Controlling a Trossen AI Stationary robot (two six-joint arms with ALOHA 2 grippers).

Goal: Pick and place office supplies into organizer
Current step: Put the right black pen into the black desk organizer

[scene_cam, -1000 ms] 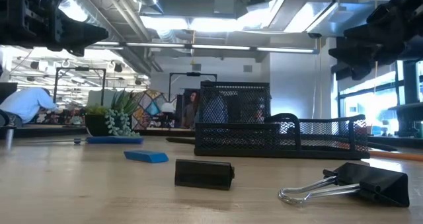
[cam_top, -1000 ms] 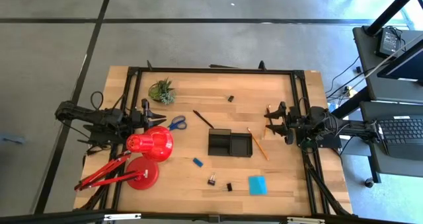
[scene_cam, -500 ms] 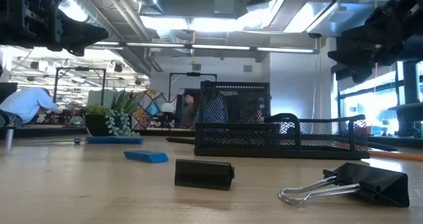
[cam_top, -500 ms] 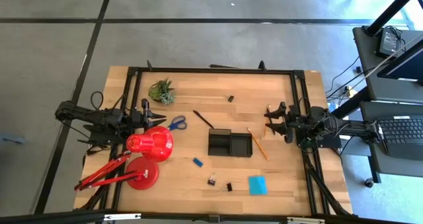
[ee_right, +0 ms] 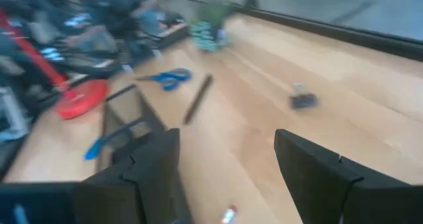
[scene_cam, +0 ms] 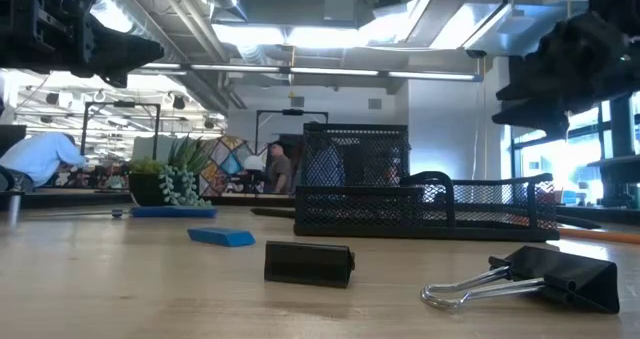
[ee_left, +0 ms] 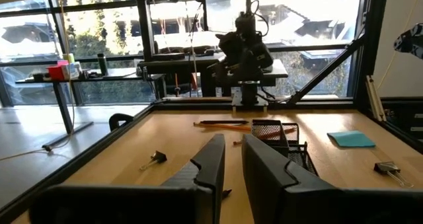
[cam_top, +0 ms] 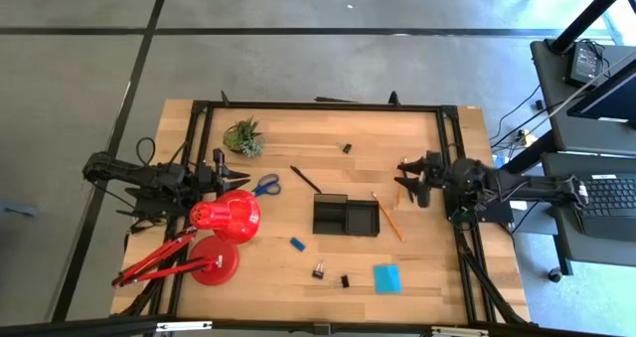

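High view: organizer mid-table; pencil beside.

We are looking at two dark, near-black jointed arms, the left arm and the right arm, both built of blocky segments with black cables looping alongside them. The left gripper is showing two flat, matte black tapered fingers; the right gripper is showing broad, angular black fingers.
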